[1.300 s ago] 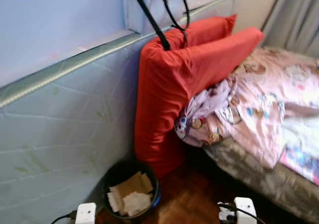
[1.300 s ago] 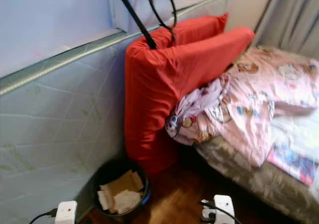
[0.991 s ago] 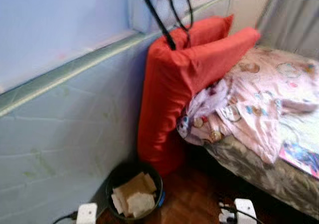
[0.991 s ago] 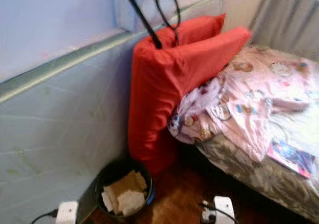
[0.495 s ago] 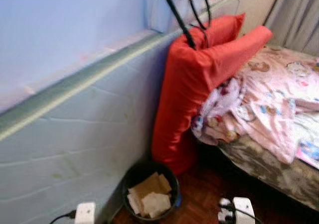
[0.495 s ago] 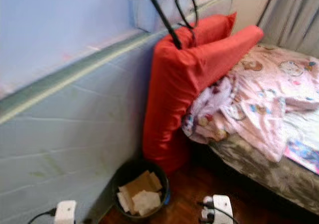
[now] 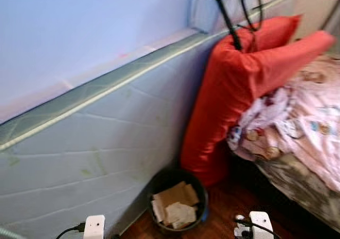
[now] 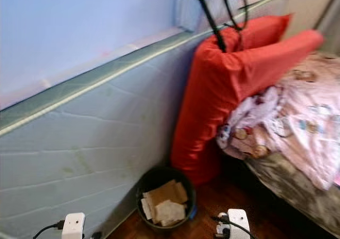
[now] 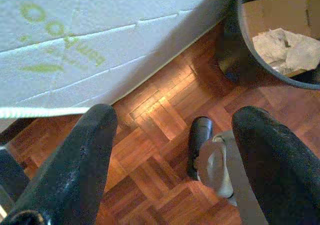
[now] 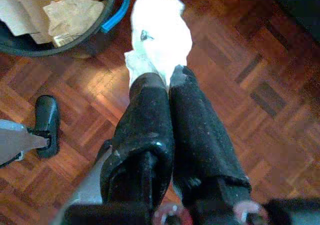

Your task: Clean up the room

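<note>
My right gripper point(image 10: 160, 82) is clenched on a crumpled white paper wad point(image 10: 159, 32), soft and lumpy, pinched between my black rubbery fingers point(image 10: 145, 120) above the glossy parquet floor point(image 10: 260, 100). The wad hangs just beside the rim of the round black bin point(image 8: 166, 198), which holds flat brown cardboard and wrinkled paper scraps point(image 8: 169, 211). My left gripper point(image 9: 172, 130) is released, fingers wide apart over the wood floor near a quilted pale mattress point(image 7: 95, 148) standing on edge against the wall. Smooth red cushions point(image 7: 239, 85) lean by the bed under a rumpled pink printed blanket point(image 7: 308, 133)
</note>
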Available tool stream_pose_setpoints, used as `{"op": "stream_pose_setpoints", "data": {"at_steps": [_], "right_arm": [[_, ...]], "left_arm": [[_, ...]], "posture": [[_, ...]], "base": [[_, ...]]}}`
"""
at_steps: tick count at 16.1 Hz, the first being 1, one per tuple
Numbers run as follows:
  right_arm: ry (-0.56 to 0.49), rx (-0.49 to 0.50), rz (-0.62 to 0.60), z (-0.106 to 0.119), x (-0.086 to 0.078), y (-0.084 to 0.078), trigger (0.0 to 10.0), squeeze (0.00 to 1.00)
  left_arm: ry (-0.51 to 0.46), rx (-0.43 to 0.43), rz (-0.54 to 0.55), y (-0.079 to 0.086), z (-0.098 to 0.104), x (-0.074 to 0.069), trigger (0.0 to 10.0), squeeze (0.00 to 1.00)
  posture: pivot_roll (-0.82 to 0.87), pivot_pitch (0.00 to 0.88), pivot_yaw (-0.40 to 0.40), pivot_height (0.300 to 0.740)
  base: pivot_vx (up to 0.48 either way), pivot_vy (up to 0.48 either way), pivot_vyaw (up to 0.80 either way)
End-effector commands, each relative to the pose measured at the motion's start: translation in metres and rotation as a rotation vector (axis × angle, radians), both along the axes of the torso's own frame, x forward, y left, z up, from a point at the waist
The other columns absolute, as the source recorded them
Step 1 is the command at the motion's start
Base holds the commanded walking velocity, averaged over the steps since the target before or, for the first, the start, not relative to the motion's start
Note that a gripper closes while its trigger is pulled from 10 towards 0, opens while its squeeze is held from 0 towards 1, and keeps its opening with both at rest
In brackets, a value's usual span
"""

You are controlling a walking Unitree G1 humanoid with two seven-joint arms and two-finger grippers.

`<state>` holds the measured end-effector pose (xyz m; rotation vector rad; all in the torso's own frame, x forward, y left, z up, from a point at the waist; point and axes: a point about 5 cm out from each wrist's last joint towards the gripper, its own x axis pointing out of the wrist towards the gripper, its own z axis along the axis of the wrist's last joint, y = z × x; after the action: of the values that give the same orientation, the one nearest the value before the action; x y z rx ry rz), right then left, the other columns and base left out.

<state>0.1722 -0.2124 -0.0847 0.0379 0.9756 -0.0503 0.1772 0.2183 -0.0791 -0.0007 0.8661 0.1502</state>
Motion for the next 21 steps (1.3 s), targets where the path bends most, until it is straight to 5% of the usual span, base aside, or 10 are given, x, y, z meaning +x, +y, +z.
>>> {"op": "stream_pose_setpoints", "data": {"at_steps": [1,14,21], "right_arm": [[0.011,-0.006,-0.001,-0.0009,-0.0031,-0.0029,10.0,0.0],[0.013,-0.006,0.006,-0.0005,-0.0024,-0.003,10.0,0.0],[0.006,-0.005,-0.012,0.0,-0.0018,-0.0042,10.0,0.0]], "left_arm": [[0.005,-0.001,-0.001,-0.0008,-0.0005,-0.0005,10.0,0.0],[0.006,-0.002,0.002,-0.0018,-0.0004,0.0005,10.0,0.0],[0.002,-0.006,0.007,-0.0033,-0.0001,0.0017,10.0,0.0]], "posture": [[0.04,0.0,-0.021,0.72],[0.04,0.0,-0.023,0.72],[0.04,0.0,-0.027,0.72]], "base": [[0.0,0.0,0.8],[0.0,0.0,0.79],[0.0,0.0,0.0]]}}
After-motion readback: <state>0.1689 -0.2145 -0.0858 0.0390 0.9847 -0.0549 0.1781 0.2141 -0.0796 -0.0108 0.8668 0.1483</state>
